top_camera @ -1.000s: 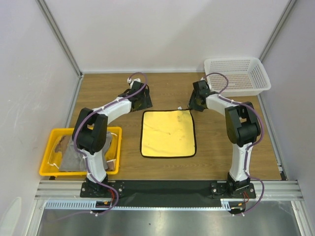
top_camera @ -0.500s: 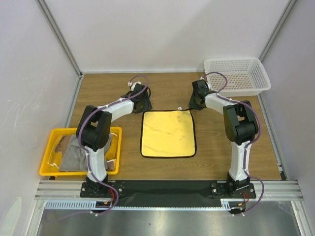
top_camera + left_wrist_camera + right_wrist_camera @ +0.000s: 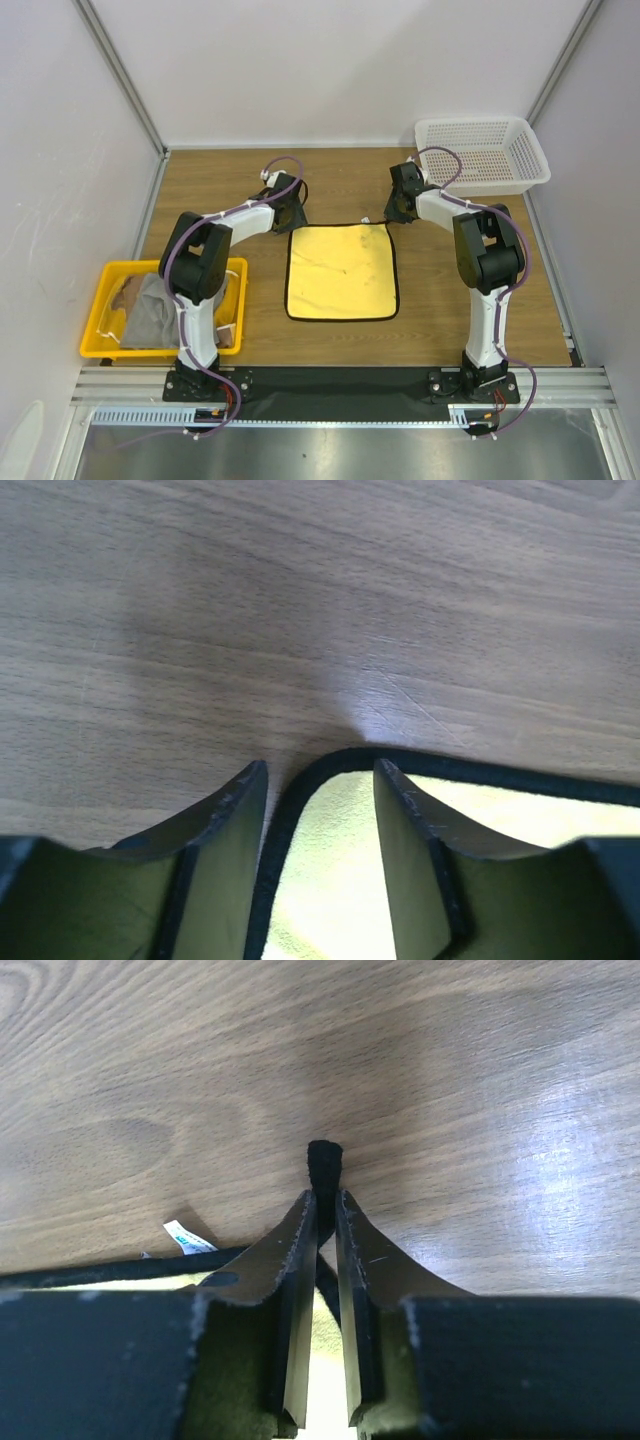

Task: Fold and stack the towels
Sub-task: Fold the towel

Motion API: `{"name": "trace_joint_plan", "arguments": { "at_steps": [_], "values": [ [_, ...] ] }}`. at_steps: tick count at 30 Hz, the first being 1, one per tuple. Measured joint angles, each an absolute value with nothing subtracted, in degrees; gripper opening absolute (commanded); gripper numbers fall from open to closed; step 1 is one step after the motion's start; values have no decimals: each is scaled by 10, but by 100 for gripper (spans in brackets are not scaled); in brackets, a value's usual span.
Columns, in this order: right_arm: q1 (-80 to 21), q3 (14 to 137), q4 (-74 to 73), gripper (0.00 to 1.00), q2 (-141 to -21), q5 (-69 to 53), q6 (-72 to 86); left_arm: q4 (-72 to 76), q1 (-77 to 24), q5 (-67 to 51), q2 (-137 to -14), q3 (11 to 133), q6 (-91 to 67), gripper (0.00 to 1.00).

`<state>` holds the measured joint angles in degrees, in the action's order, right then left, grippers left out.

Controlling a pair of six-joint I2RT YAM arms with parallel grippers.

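Jaws are narrowing on both sides. Yellow tray (image 3: 92,312) at 8 o'clock holds grey towel (image 3: 152,312), out of my way. Left gripper (image 3: 320,772) has narrowed but still gaps around the 11 o'clock corner of yellow towel (image 3: 342,272), flat mid-table. Right gripper (image 3: 326,1202) now pinches its 1 o'clock corner, so I judge the fold is nearly ready. Mesh basket (image 3: 470,123) at 2 o'clock blocks nothing.

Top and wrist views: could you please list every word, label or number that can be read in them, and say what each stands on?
No text can be read in any view.
Small white tag at the far right corner of the yellow towel: print too small and blurred to read.
Crumpled towels in the yellow tray: no lettering shows.
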<state>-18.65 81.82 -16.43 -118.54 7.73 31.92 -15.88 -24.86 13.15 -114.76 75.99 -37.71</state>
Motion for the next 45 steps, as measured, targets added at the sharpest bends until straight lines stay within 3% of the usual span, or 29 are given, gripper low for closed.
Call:
{"name": "trace_joint_plan", "arguments": {
  "at_steps": [9,19,20,34,45],
  "values": [
    [-187,819,-166,8,-1186,77,319,-159,-249,142,-1150,760,-378,38],
    [-186,825,-172,3,-1188,77,319,-154,-248,146,-1154,760,-383,7],
    [-186,825,-173,2,-1189,78,319,-154,-248,145,-1154,760,-385,0],
    [-185,865,-189,0,-1188,79,302,-123,-249,143,-1144,762,-339,0],
    [-185,931,-198,0,-1060,81,262,-86,-249,143,-996,830,-243,0]
  ]
}}
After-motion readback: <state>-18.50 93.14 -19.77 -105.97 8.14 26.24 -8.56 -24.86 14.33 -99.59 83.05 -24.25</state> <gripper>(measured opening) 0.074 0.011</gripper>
